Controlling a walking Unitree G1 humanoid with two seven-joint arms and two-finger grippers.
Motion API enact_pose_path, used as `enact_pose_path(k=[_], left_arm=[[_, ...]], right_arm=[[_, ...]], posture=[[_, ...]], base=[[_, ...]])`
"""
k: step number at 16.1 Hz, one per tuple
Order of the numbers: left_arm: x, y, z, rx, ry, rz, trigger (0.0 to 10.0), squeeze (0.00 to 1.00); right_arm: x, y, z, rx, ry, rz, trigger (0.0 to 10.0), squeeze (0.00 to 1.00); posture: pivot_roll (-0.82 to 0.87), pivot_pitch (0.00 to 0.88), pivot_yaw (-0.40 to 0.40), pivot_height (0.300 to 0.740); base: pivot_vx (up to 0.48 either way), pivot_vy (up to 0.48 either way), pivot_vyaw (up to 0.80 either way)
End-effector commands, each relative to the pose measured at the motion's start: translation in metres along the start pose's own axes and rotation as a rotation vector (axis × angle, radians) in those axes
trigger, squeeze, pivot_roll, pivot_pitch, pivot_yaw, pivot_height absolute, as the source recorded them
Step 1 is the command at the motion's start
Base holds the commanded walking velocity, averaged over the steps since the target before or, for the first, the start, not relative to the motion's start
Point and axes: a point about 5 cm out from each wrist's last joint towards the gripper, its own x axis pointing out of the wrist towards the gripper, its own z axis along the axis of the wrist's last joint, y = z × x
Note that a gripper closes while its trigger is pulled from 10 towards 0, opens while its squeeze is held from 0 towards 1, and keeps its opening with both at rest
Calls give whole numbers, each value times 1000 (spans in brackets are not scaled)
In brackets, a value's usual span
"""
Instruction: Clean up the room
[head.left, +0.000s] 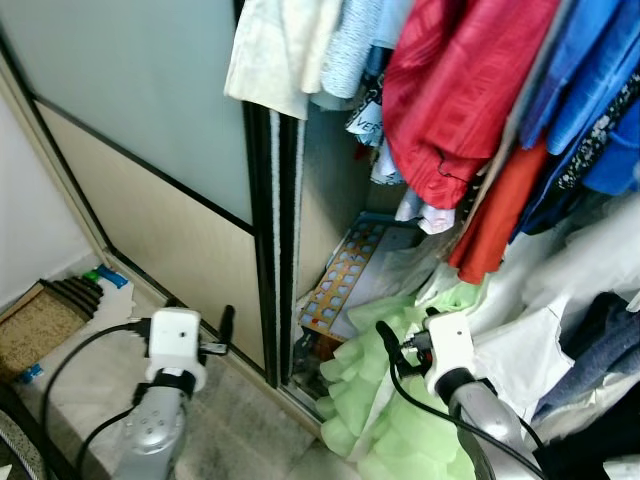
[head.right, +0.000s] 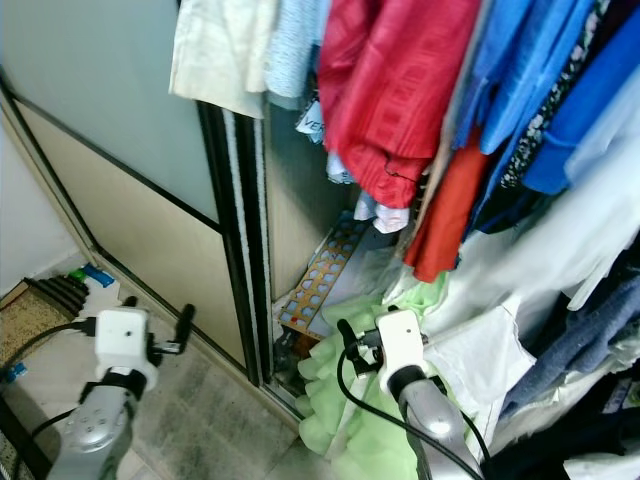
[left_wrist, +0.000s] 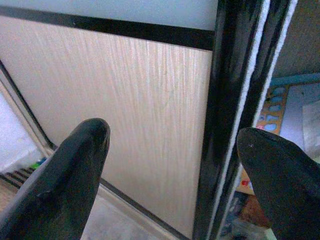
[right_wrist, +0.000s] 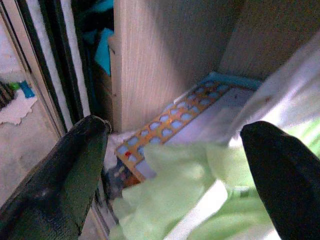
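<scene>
Both jaws stand spread, so the right gripper (right_wrist: 170, 150) should, by judgement, descend squarely onto the green cloth (head.left: 385, 395) before pinching.

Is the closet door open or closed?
Open. The sliding door is pushed aside, so the hanging clothes and the green cloth on the closet floor show.
</scene>
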Motion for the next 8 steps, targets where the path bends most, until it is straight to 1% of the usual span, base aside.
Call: enact_pose_path(k=[1, 2, 3, 4, 5, 8], left_arm=[[2, -2, 2, 14, -9, -2, 10000, 0], [-1, 3, 0, 11, -3, 16, 10000, 0], [-2, 4, -1, 11, -2, 19, 10000, 0], [-7, 9, -6, 3, 16, 35, 10000, 0], [-14, 18, -11, -13, 37, 57, 10000, 0], [-19, 26, -15, -16, 53, 68, 10000, 0]], right_arm=[[3, -7, 4, 22, -12, -41, 10000, 0], [4, -11, 6, 20, -13, -77, 10000, 0], [4, -11, 6, 18, -11, -84, 10000, 0], [2, -15, 4, 31, -4, -115, 10000, 0], [-1, -20, 4, 47, -3, -161, 10000, 0], [-4, -23, 6, 28, -7, -201, 10000, 0]], posture=[[-43, 0, -58, 740], [-41, 0, -59, 740], [-40, 0, -59, 740], [-40, 0, -59, 740], [-39, 0, -58, 740], [-41, 0, -66, 740]], base=[[0, 0, 0], [0, 0, 0], [0, 0, 0], [0, 0, 0], [0, 0, 0], [0, 0, 0]])
